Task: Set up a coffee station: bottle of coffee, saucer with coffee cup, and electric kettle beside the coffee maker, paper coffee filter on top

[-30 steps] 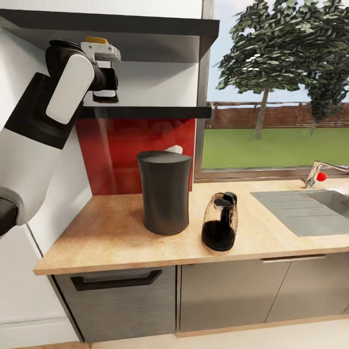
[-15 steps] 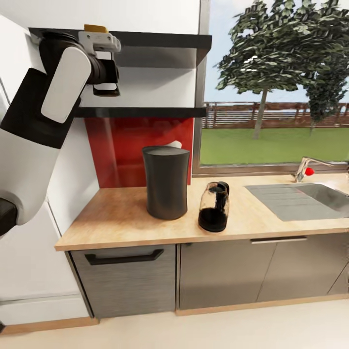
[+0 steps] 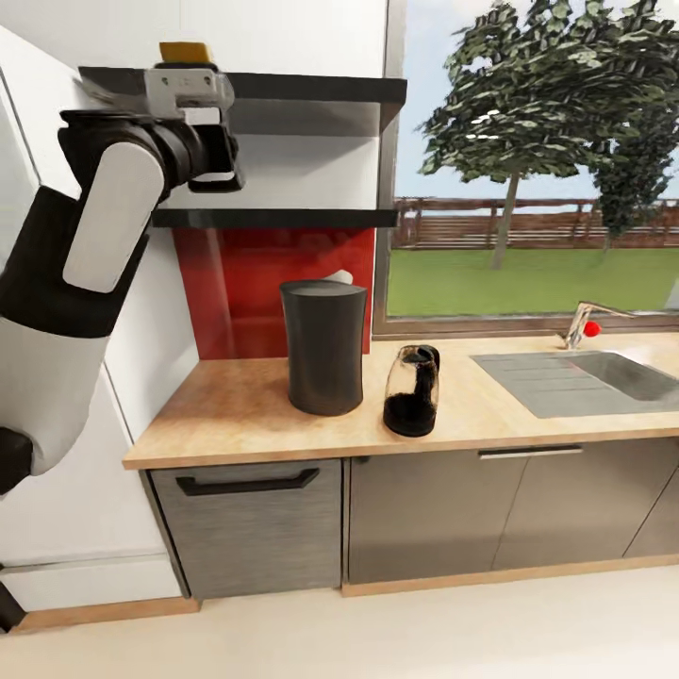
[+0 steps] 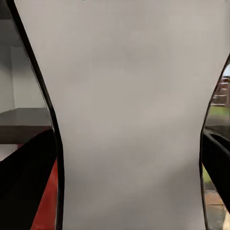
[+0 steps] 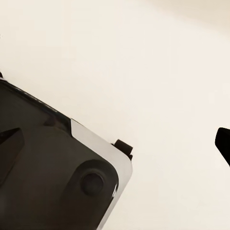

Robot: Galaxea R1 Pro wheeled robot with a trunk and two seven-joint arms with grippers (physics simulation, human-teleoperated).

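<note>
The dark grey coffee maker (image 3: 323, 344) stands on the wooden countertop (image 3: 236, 415). Just to its right is the glass electric kettle, black-lidded and upright. A small white thing (image 3: 342, 278) peeks out behind the coffee maker; I cannot tell what it is. My left gripper (image 3: 215, 156) is raised in front of the wall shelves (image 3: 283, 218). In the left wrist view a pale grey waisted sheet, seemingly the paper coffee filter (image 4: 129, 120), spans the gap between the dark fingers (image 4: 24, 187). My right gripper (image 5: 119, 135) hangs over the cream floor, open and empty.
A yellow item (image 3: 184, 51) sits on top of my left wrist. A steel sink (image 3: 585, 377) with a tap (image 3: 587, 327) is set into the counter on the right, under the window. Grey cabinets (image 3: 424, 509) run below. In the right wrist view the robot's dark base (image 5: 52, 182) shows.
The whole view has pulled back from the counter, so the camera moved. My left arm has shifted a little, its gripper staying in front of the shelves. Coffee maker and kettle stay put.
</note>
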